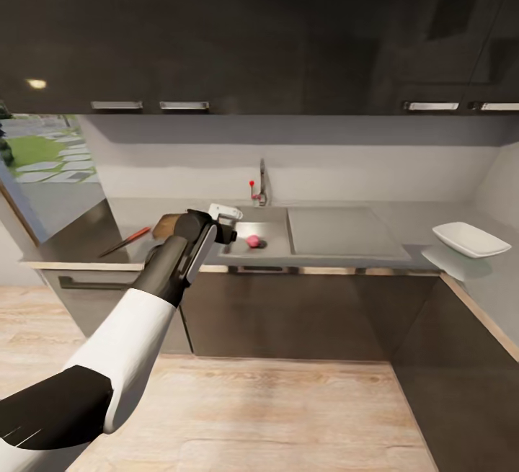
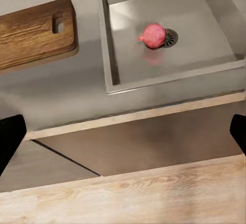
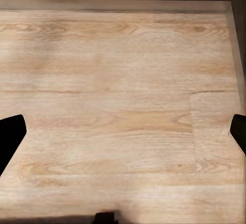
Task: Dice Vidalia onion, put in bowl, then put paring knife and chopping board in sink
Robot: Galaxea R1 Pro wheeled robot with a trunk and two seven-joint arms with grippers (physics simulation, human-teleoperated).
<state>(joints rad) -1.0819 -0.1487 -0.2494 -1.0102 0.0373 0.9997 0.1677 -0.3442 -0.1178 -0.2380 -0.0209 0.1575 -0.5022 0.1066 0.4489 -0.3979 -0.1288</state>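
Observation:
The Vidalia onion lies by the round drain in the sink. My left gripper hovers open over the sink's near left edge, short of the onion, with nothing between its fingers. The chopping board rests on the countertop left of the sink, partly hidden by my left arm. Left of the board lies the paring knife, its orange-red handle toward the sink. The white bowl stands on the right counter. My right gripper hangs open over the wood floor.
A chrome tap with a red knob stands behind the sink, and a flat drainboard lies to its right. Dark upper cabinets hang overhead. The counter turns a corner at the right, with lower cabinets below.

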